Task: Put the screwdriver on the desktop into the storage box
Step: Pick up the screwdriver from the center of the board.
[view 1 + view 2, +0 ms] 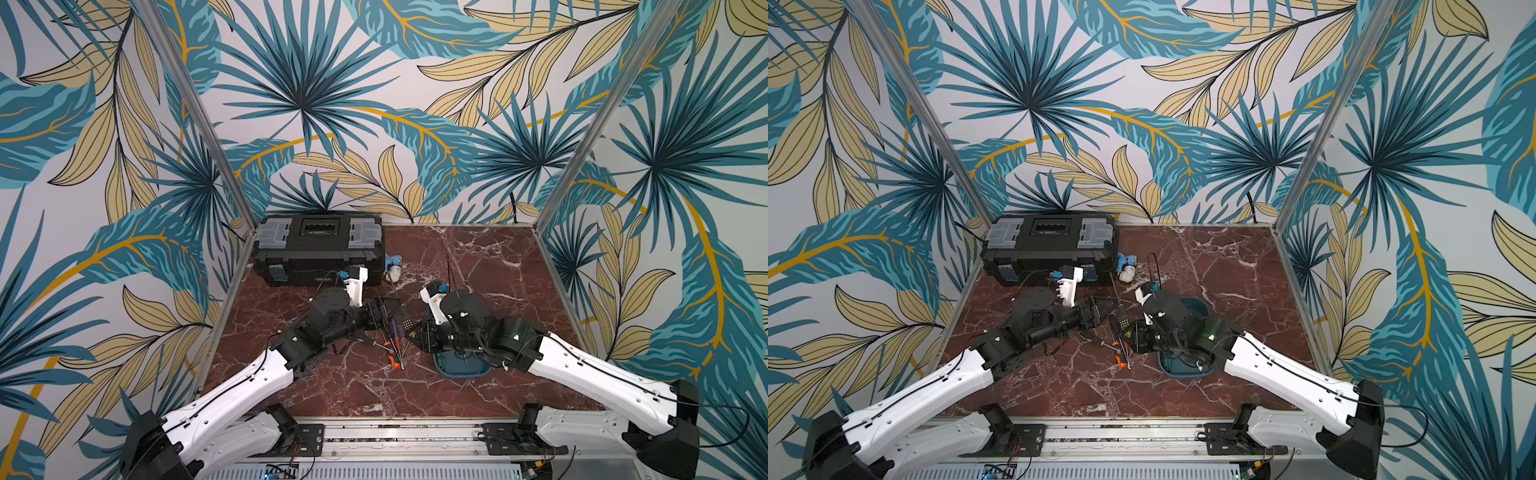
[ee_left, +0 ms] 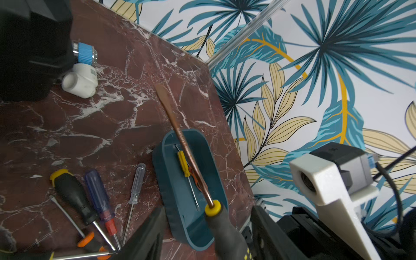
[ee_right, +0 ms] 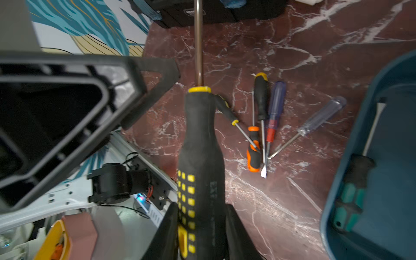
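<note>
You have a black toolbox (image 1: 318,249) with grey lid compartments, its back to the leaf-patterned wallpaper (image 1: 307,104). An aluminium post (image 1: 195,108) rises at its far left corner. Just off its right end lie a blue ribbed fitting (image 2: 86,53) and a white pipe elbow (image 2: 80,82), close together.

Loose screwdrivers (image 1: 395,347) clutter the desktop (image 1: 498,266) centre; the right arm (image 1: 582,365) overhangs most of the storage box (image 1: 457,374)

Desktop (image 1: 478,270) glossy marble; screwdriver (image 3: 200,146) grip matt, probably rubber
</note>
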Robot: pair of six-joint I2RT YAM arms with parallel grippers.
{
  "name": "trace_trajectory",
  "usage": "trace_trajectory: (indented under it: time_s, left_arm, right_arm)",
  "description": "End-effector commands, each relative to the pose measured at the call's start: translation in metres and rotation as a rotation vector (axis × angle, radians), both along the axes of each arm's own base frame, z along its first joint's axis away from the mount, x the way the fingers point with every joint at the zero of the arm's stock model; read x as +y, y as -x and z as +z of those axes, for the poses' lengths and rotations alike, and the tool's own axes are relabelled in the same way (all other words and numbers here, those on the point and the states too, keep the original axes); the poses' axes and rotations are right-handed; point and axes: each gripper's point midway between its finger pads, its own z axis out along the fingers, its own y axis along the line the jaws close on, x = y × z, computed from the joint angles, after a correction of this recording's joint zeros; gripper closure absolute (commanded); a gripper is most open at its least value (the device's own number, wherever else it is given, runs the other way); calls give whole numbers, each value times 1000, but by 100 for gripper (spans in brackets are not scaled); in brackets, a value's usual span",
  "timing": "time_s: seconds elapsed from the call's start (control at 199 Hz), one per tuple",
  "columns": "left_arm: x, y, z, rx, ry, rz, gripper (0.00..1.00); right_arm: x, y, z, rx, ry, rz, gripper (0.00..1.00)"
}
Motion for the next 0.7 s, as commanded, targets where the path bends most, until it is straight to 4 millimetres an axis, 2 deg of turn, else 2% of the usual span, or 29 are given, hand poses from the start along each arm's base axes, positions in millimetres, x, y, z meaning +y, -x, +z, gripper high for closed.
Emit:
trace_trajectory:
  time_s: [0.0, 0.09, 0.201, 0.311, 0.402, 0.537, 0.698]
  left_arm:
    - [-7, -1, -12, 16, -72, -10, 35]
    - [-13, -5, -25, 61, -69, -7, 36]
    - [-27, -5, -29, 104, -19, -44, 37]
    - [-46, -3, -21, 126, 89, -106, 39]
    - [-53, -5, -18, 140, 156, -116, 43]
    - [-55, -6, -24, 175, 170, -109, 64]
    - [-49, -11, -33, 222, 195, -69, 97]
  right_arm:
    - [-15, -2, -2, -48, 107, -9, 100]
    - [-8, 1, 1, -63, 85, 13, 100]
    - [-3, 2, -3, -56, 79, 27, 100]
    - [4, 4, -8, -47, 77, 45, 100]
    - [6, 4, -11, -49, 79, 43, 100]
    - [6, 3, -13, -52, 80, 34, 100]
    - [3, 2, -13, -56, 82, 20, 100]
